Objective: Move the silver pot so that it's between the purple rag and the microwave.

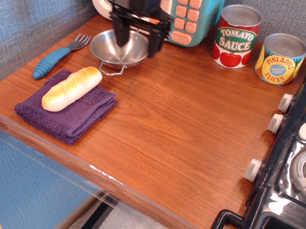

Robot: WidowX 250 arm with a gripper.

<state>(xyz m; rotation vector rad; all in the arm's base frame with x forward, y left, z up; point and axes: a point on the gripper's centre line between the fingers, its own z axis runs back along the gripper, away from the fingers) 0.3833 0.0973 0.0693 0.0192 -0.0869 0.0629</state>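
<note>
Silver pot [118, 49] upright, wire handle toward table edge, pincer [136, 39] spread wide above

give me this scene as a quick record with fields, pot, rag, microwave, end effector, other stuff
pot: silver pot upright on the table, between the purple rag and the microwave
rag: purple rag at front left, bread roll lying on it
microwave: microwave at the back, behind the pot
end effector: end effector open, fingers spread over the pot, not gripping it
other: blue fork left of the pot; tomato sauce can and pineapple can back right; stove at right
</note>
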